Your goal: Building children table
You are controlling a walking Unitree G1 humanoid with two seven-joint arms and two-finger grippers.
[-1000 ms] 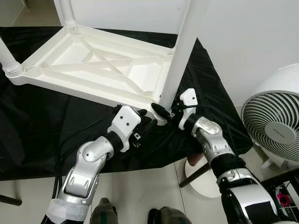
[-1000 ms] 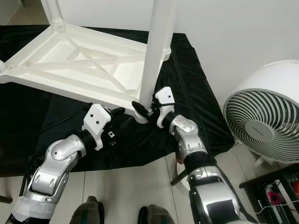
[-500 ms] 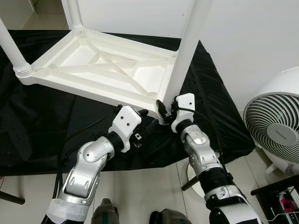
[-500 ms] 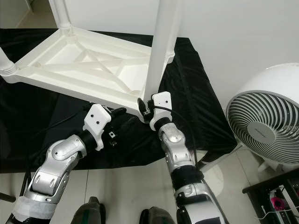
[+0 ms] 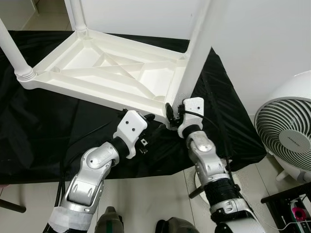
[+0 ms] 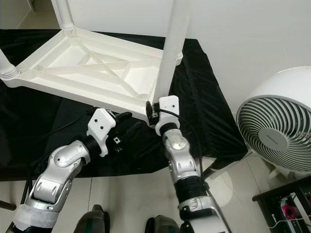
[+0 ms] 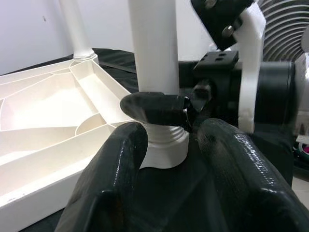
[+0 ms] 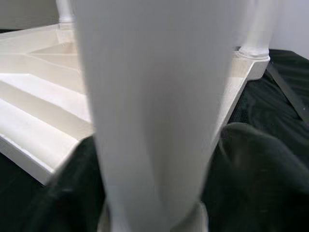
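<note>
A white plastic children's table [image 5: 107, 73] lies upside down on a black cloth. Its near right leg [image 5: 197, 53] stands up from the corner socket, leaning slightly right. My right gripper [image 5: 171, 112] is shut on this leg just above the socket. The right wrist view has the leg [image 8: 149, 96] close up between the two black fingers [image 8: 260, 159]. My left gripper [image 5: 153, 127] hovers open just in front of the same corner, touching nothing. In the left wrist view, one right finger [image 7: 154, 107] wraps across the leg [image 7: 154, 48].
Two more legs [image 5: 14, 53] [image 5: 77, 14] stand at the far corners. The black cloth [image 5: 39, 126] drapes over the support's front edge. A white fan [image 5: 286, 138] stands on the floor to the right, and a round white base [image 5: 201, 177] lies below my right arm.
My right forearm has swung in toward my body while its gripper stayed at the leg's base. The leg leans a little more to the right. The left arm has held still.
</note>
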